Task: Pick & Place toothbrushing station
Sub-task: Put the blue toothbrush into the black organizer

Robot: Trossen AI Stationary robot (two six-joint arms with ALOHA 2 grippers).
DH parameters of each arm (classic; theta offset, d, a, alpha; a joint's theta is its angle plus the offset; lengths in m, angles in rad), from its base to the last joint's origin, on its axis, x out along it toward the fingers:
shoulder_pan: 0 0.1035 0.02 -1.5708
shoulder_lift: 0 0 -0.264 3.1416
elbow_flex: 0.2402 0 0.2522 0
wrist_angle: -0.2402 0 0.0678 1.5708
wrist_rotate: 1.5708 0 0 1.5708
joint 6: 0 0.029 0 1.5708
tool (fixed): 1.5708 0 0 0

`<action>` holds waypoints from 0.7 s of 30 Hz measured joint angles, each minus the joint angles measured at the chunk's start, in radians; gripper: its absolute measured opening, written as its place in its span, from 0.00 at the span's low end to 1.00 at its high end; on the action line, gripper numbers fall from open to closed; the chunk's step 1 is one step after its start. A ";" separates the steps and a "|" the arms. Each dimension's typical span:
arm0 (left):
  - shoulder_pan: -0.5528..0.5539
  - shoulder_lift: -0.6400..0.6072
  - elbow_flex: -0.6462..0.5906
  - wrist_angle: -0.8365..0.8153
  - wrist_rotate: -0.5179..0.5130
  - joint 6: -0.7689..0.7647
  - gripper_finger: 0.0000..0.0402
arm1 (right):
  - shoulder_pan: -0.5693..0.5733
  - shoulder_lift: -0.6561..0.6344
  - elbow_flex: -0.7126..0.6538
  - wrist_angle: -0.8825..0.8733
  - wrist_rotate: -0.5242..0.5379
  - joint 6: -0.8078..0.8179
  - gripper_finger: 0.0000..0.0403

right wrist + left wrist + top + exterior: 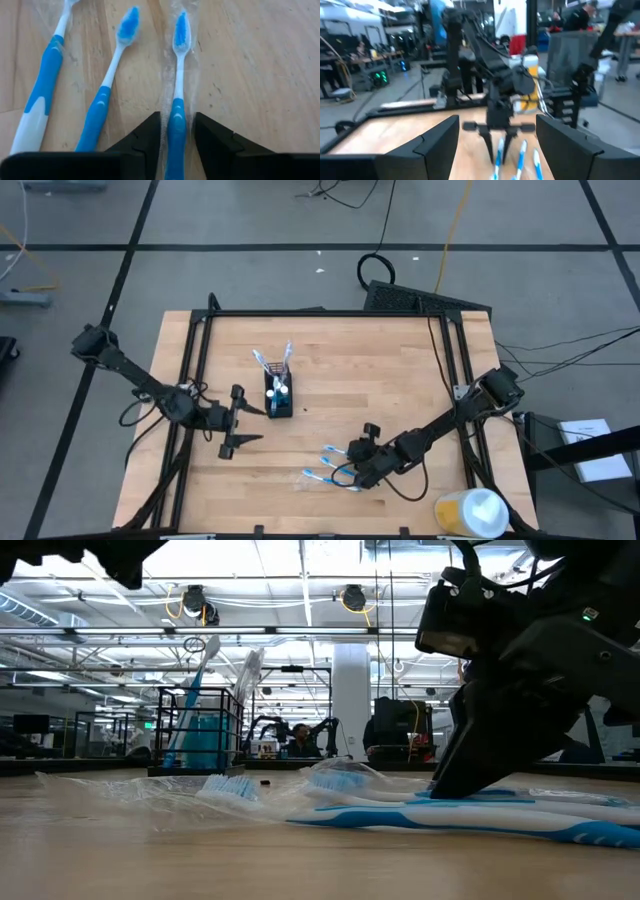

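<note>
In the overhead view, the left gripper (243,423) sits at centre-left of the frame, hovering over bare wood, its two dark fingers spread wide and holding nothing. Just to its right, near the middle of the frame, stands the black mesh holder (278,395), a small boxy wire basket with two toothbrushes (273,362) leaning out of it and small blue-and-white tubes (279,390) tucked inside. Lower and further right, three loose toothbrushes (325,465) lie side by side on the wooden table (400,370), and the right gripper (352,473) is down among them. At the lower right edge sits a round yellow-and-white container (472,513).

The table-level view shows what the overhead one cannot: the loose brushes are in thin, crinkled clear wrappers (150,790) that spread flat across the boards, and the holder (198,730) stands well behind them at left of frame, its open wire grid showing a blue handle inside.

The left wrist view looks across the table at the other arm, whose pointed fingers reach down onto the brushes.

The right wrist view gives the closest look: pale planked wood with visible grain, three slim blue-and-white handles with blue bristle heads, and the right gripper (177,137) with its wedge-shaped black fingers (215,140) on either side of the wrapped toothbrush (178,100) at centre-right of the frame, not yet touching its handle.
</note>
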 joint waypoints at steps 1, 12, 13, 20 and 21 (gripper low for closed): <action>0.008 0.000 0.000 0.021 0.000 0.008 0.67 | 0.000 0.000 -0.004 -0.003 -0.002 -0.001 0.26; 0.110 -0.003 0.000 0.132 -0.001 0.058 0.67 | -0.025 -0.014 -0.009 0.001 0.036 -0.089 0.07; 0.128 -0.003 0.000 0.133 0.000 0.052 0.67 | -0.030 -0.024 -0.009 0.001 0.056 -0.117 0.07; 0.285 -0.003 0.000 0.130 -0.001 0.022 0.67 | -0.126 -0.212 -0.013 -0.003 0.247 -0.374 0.01; 0.309 -0.003 0.000 0.130 0.002 0.021 0.67 | -0.145 -0.249 -0.013 0.002 0.263 -0.411 0.00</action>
